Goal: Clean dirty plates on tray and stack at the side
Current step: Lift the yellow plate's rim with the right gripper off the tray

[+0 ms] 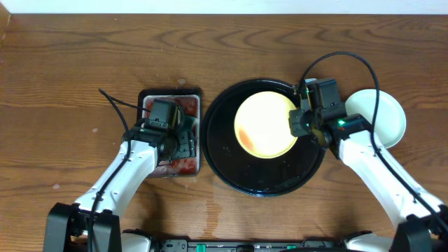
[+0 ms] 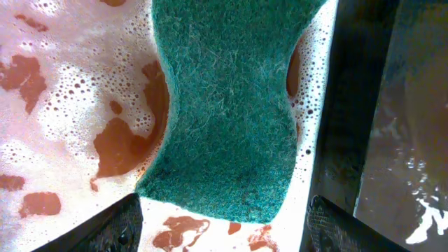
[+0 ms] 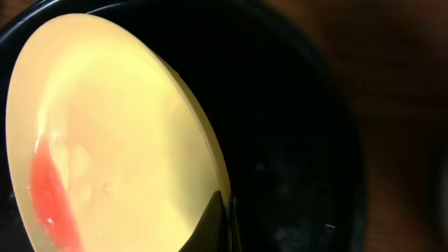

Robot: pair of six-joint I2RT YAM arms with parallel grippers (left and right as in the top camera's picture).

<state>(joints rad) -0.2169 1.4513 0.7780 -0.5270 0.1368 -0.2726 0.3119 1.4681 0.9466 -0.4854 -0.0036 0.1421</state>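
Right wrist view: right pincer (image 3: 222, 225) clamps the rim of the yellow plate (image 3: 105, 133), smeared face up, over the tray (image 3: 301, 140); left pincer (image 2: 227, 224) stands wide above the sponge (image 2: 231, 105).

You had nothing legible to read in any of the three views. No letters, numbers, labels or brand marks showed on the pale yellow round plate (image 1: 262, 126), the large round glossy black tray (image 1: 231, 168), the green scouring sponge (image 2: 231, 105) or the brown wooden table (image 1: 56, 105).
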